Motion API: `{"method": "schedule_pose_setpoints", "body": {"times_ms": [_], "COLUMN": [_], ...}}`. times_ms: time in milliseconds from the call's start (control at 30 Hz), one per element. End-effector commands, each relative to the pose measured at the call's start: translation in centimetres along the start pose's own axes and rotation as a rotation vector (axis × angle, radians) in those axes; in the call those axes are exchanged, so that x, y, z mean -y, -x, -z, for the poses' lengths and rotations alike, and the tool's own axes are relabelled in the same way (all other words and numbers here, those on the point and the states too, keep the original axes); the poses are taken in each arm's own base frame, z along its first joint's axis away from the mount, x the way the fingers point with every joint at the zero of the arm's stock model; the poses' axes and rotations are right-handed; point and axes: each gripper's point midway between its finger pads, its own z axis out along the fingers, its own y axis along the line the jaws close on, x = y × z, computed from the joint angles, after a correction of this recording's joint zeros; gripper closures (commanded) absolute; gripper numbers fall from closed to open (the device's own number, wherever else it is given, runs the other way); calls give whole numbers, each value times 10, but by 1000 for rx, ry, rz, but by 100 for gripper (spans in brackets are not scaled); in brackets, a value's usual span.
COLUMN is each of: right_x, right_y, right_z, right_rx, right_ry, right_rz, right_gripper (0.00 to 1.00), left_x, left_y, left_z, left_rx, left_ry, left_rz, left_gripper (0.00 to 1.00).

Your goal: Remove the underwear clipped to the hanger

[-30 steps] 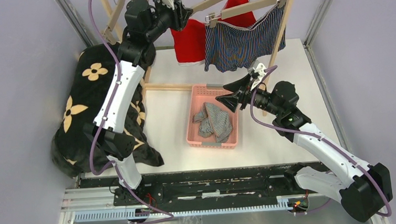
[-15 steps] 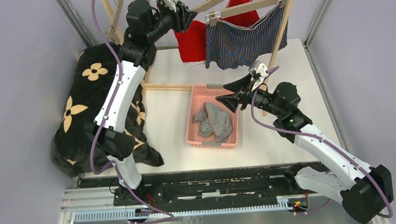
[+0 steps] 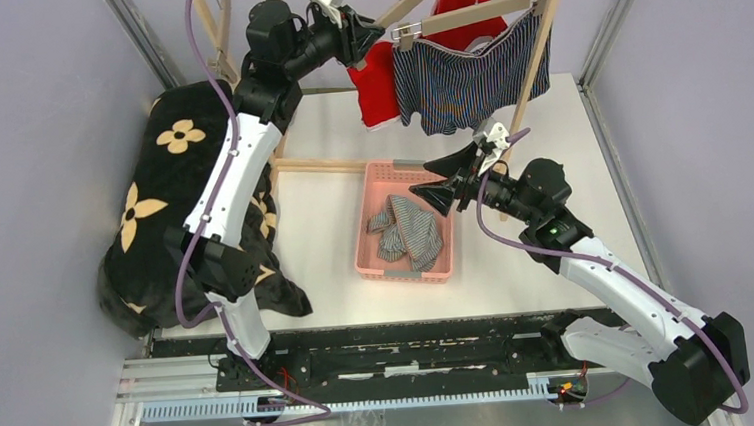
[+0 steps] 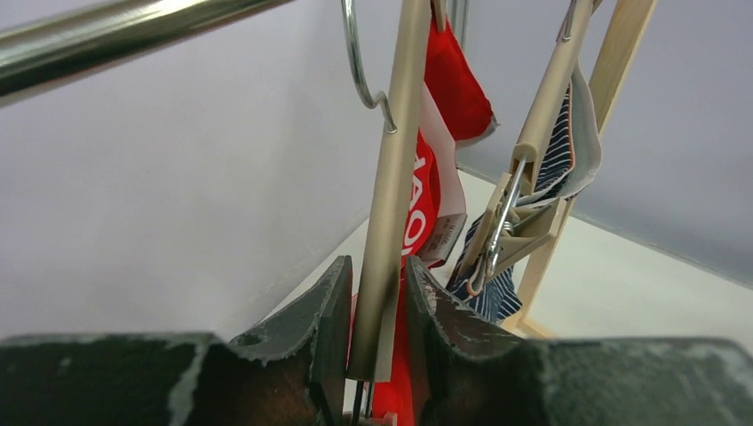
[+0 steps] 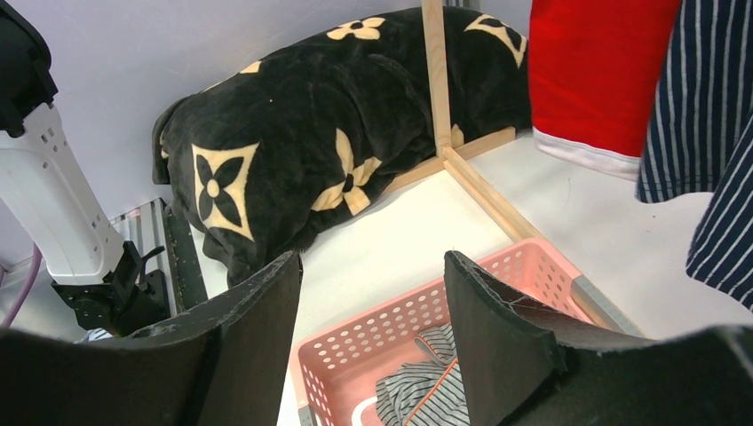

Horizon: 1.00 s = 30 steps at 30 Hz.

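3 garments: red briefs (image 3: 376,83) and blue boxers (image 3: 469,81) clipped on 2 hangers (image 3: 469,13), striped briefs (image 3: 409,233) in 1 pink basket (image 3: 364,224). left gripper (image 4: 373,302) pinches red briefs' hanger (image 4: 391,177); right gripper (image 5: 373,284) spread wide over basket.

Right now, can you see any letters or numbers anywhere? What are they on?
"OA": white letters, sideways, on a red part of the red briefs; the rest hides behind the hanger.
Grey tag beside it: too blurred to read.
Nothing else readable.
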Motion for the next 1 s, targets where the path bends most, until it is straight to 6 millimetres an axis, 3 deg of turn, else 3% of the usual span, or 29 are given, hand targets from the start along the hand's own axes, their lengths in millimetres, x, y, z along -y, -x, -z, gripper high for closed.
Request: {"method": "schedule_pose_setpoints", "body": {"times_ms": [0, 300, 567, 767, 967], "right_x": [-12, -13, -14, -11, -10], "right_y": [20, 19, 21, 17, 14], "right_z": [2, 1, 2, 1, 1], "right_rx": [64, 64, 70, 62, 56], "right_ry": [42, 46, 45, 37, 35], "right_rz": [38, 37, 45, 45, 44], "right_gripper": [31, 31, 31, 31, 31], "left_x": [14, 22, 24, 19, 2], "left_y": [10, 5, -1, -3, 24], "left_z": [-3, -4, -10, -12, -5], "left_rx": [36, 27, 29, 30, 121], "left_ry": [-71, -114, -137, -108, 10], "left_rz": [33, 58, 100, 103, 70], "left_gripper": [65, 66, 97, 97, 97]}}
